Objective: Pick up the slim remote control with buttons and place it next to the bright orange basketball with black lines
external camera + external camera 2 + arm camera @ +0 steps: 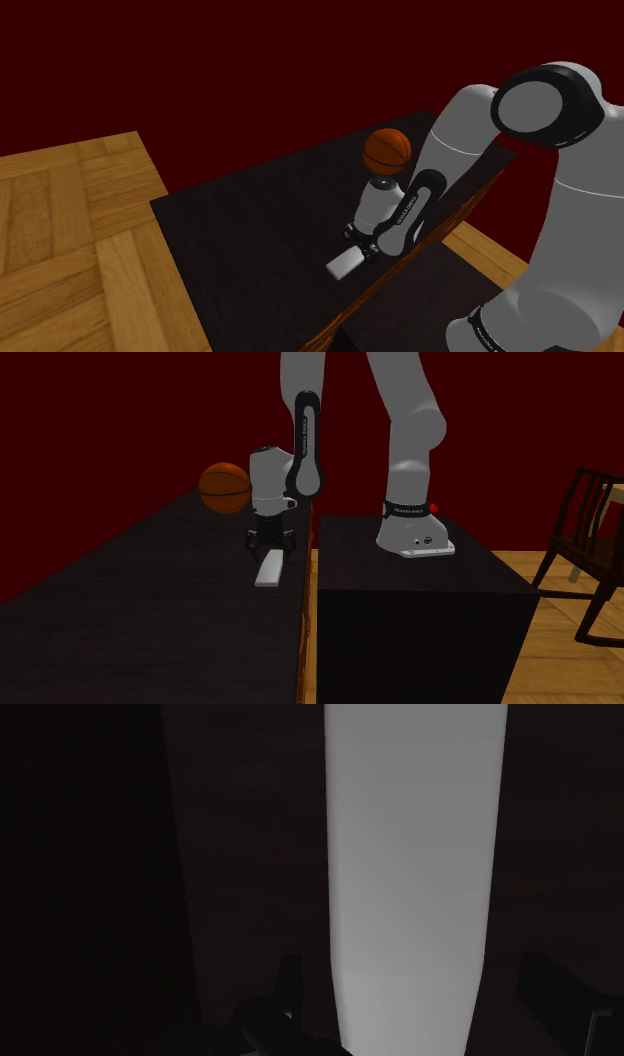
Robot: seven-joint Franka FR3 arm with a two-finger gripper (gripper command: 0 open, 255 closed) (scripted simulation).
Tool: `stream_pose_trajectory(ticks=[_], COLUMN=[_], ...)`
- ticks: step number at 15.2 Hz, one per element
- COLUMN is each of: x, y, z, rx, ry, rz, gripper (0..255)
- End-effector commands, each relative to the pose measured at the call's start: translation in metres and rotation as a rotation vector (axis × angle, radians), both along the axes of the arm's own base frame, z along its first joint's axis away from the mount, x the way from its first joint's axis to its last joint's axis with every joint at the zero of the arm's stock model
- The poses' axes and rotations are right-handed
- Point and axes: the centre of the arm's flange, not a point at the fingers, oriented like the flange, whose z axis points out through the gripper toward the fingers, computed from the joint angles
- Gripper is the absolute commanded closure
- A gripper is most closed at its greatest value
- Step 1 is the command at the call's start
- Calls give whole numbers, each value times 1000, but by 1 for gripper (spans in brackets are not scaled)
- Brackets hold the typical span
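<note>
The remote [345, 264] is a plain pale grey slab lying flat on the dark table [250, 220], close to the edge by the stand. My gripper [364, 249] hangs straight down over the remote's far end, open. In the wrist view the remote [415, 874] runs lengthways between the two fingers [288, 989], which stand apart on either side without touching it. The orange basketball [387, 149] with black lines rests further back on the table, beyond the hand. From the second exterior view the remote [270, 568] lies just under the gripper [270, 542], with the basketball [225, 488] behind.
The dark box stand [400, 582] butts against the table's edge beside the remote. A dark wooden chair [590, 542] stands on the floor past the stand. Parquet floor [70, 230] lies beyond the table's other side. Dark red walls surround the scene.
</note>
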Motion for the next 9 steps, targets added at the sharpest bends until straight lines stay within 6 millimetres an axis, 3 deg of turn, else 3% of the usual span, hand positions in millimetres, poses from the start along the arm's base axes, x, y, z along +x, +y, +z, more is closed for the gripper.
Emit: stream_pose_trajectory(ticks=[1,9], x=[1,1], y=[1,1], z=[-10,-13], rx=[0,0], ry=[0,0], rz=[-1,-1], gripper=[0,0])
